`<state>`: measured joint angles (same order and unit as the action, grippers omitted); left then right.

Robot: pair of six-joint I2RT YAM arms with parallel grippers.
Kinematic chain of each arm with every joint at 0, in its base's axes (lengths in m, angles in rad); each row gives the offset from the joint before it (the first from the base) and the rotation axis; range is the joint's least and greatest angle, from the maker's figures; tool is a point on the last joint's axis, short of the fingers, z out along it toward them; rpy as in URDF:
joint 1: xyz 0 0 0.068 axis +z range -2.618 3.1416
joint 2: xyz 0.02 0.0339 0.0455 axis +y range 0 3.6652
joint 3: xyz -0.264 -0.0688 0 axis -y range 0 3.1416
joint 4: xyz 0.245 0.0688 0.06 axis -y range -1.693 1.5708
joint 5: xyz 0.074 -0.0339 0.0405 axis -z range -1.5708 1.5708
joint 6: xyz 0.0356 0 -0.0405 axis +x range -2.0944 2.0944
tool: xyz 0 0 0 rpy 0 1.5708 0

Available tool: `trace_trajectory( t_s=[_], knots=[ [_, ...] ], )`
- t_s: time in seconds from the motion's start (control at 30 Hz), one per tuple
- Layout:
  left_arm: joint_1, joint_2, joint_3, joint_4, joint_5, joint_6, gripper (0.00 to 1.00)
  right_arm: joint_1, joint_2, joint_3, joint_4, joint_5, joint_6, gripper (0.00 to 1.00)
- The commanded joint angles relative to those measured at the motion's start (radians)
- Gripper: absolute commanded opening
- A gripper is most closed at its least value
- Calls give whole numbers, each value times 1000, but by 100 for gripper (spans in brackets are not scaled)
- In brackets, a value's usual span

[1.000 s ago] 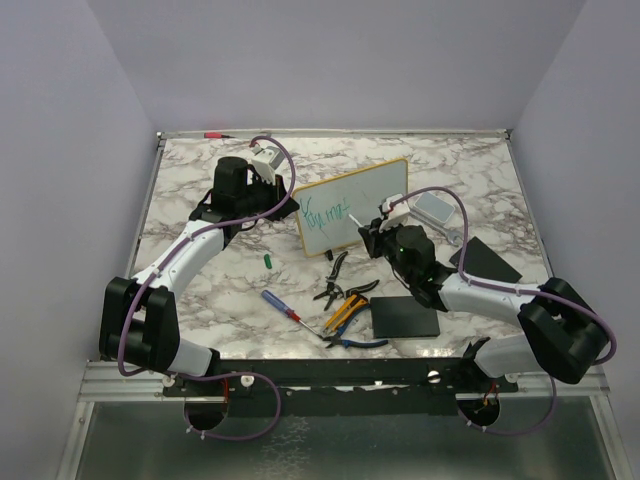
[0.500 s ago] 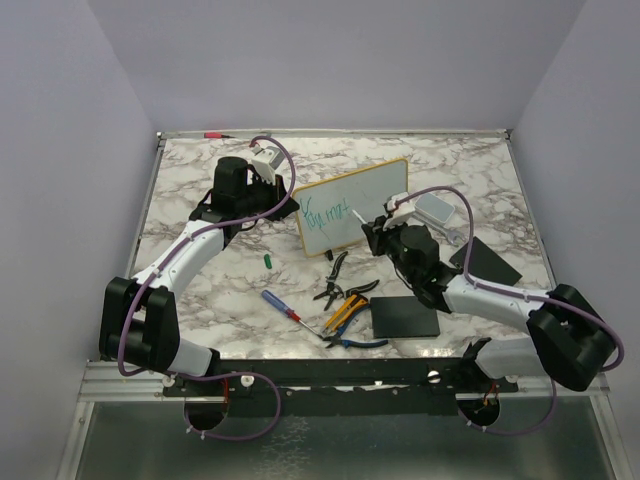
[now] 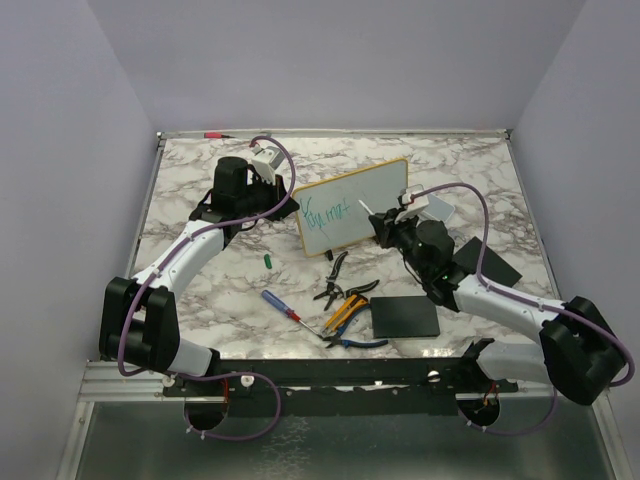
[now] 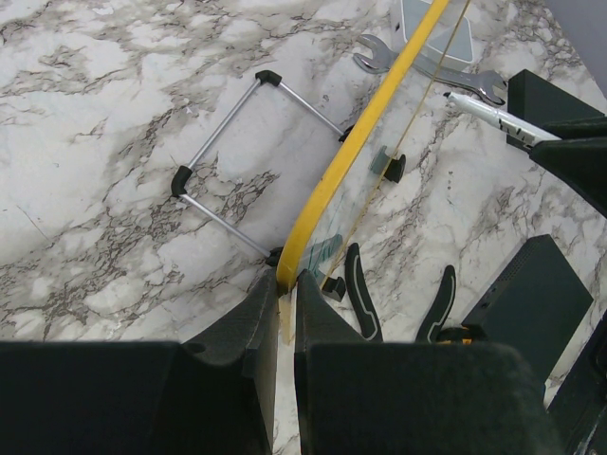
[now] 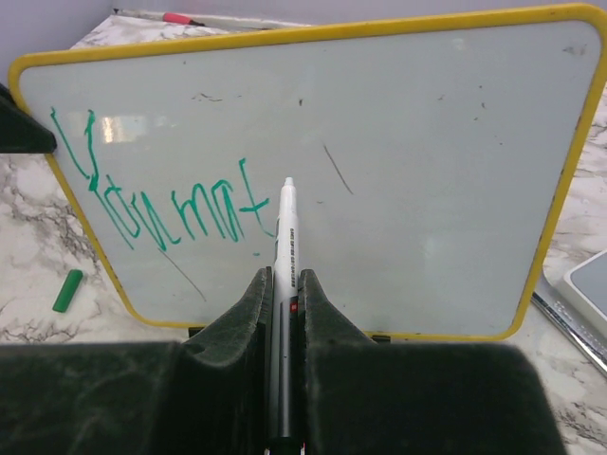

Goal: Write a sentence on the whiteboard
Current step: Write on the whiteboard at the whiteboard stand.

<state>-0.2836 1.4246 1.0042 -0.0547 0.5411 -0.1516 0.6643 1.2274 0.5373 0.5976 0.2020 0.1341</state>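
The whiteboard (image 3: 352, 205) with a yellow frame stands upright at the table's middle. Teal-green scrawl, the sentence (image 5: 166, 199), covers its left part; it also shows in the top view (image 3: 326, 215). My left gripper (image 4: 285, 284) is shut on the whiteboard's left edge (image 4: 327, 185), seen edge-on. My right gripper (image 5: 283, 280) is shut on a white marker (image 5: 284, 237) whose tip points at the board just right of the scrawl; I cannot tell whether it touches. In the top view the right gripper (image 3: 385, 222) is in front of the board's right half.
A green marker cap (image 3: 268, 259) lies left of the board. Pliers (image 3: 336, 268), a blue-handled screwdriver (image 3: 279, 303) and more hand tools (image 3: 348, 312) lie in front. A flat black pad (image 3: 404, 317) and a grey-blue block (image 3: 433, 207) are on the right.
My right gripper has moved to the right along the board with the marker. The left arm and the board have not moved.
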Motion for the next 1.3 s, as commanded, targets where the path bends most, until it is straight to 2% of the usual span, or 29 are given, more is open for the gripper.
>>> trace_trajectory(
  t_s=[0.0, 0.37, 0.87, 1.1, 1.27],
  knots=[
    [-1, -30, 8, -10, -18, 18, 4, -42, 0, -13, 14, -105, 4, 1],
    [-2, -29, 7, -10, -20, 21, 4, -53, 59, 10, 33, -183, 3, 1],
    [-3, -25, 8, -11, -21, 22, 4, -52, 128, 42, 38, -87, 4, 1],
    [-3, -25, 10, -13, -22, 23, 4, -53, 98, 27, 28, 12, 4, 1],
    [-3, -26, 10, -13, -20, 24, 4, -53, 92, 24, 20, 13, -6, 1]
  ],
)
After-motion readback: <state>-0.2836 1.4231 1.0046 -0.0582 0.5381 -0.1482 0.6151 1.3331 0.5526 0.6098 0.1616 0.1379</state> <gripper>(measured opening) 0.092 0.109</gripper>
